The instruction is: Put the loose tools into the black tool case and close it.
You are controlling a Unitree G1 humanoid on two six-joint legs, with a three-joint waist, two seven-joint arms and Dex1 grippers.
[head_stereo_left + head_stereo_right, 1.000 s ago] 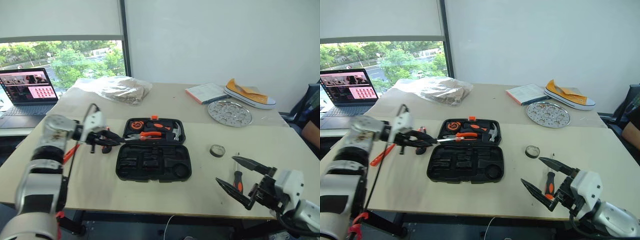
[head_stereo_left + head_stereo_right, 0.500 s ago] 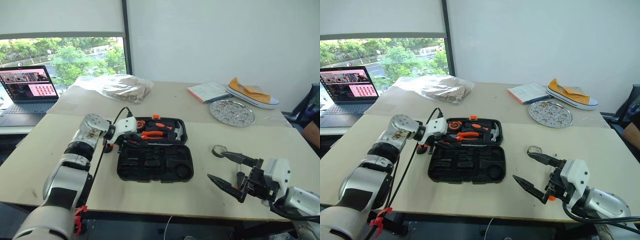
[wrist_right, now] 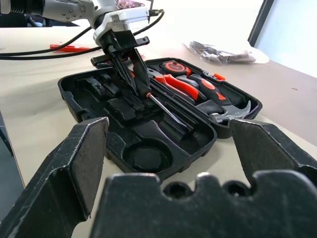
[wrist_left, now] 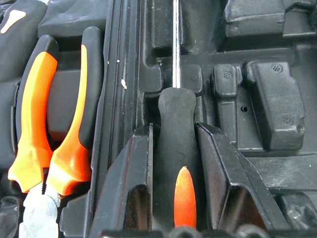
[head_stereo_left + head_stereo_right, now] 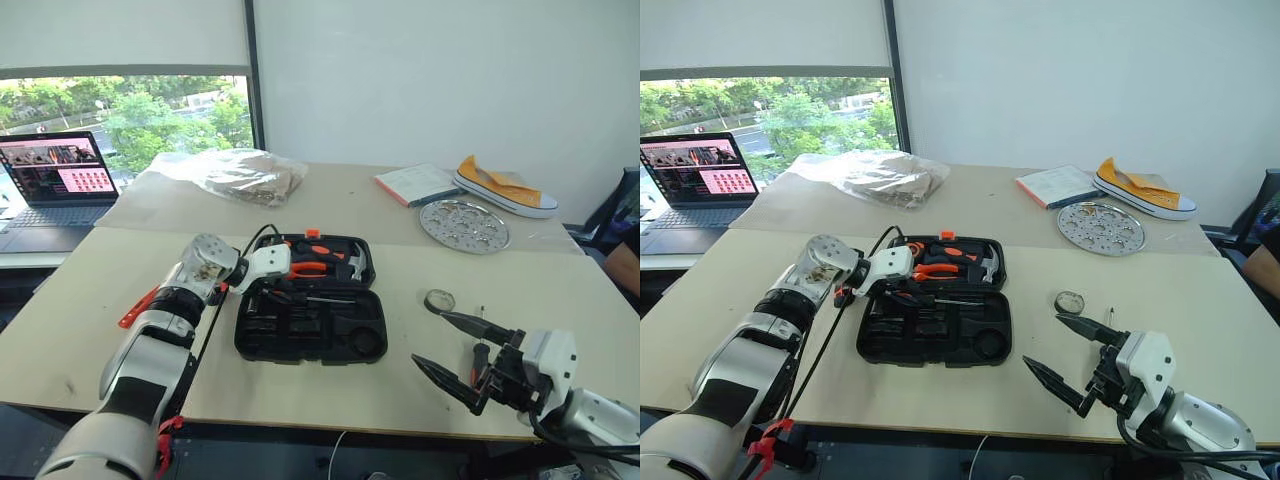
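Left end effector (image 4: 184, 163) is clamped on a black-orange screwdriver (image 4: 177, 144) over the open black tool case (image 5: 310, 330) mid-surface. Line its shaft up with the slot, seat it flat, then release. Right end effector (image 5: 452, 347) is spread wide, empty.

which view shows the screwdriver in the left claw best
The left wrist view: the screwdriver sits close up between the left claw fingers, shaft over the black tool case slots. The right wrist view shows it from the side, small. In the eye views it is a thin sliver.
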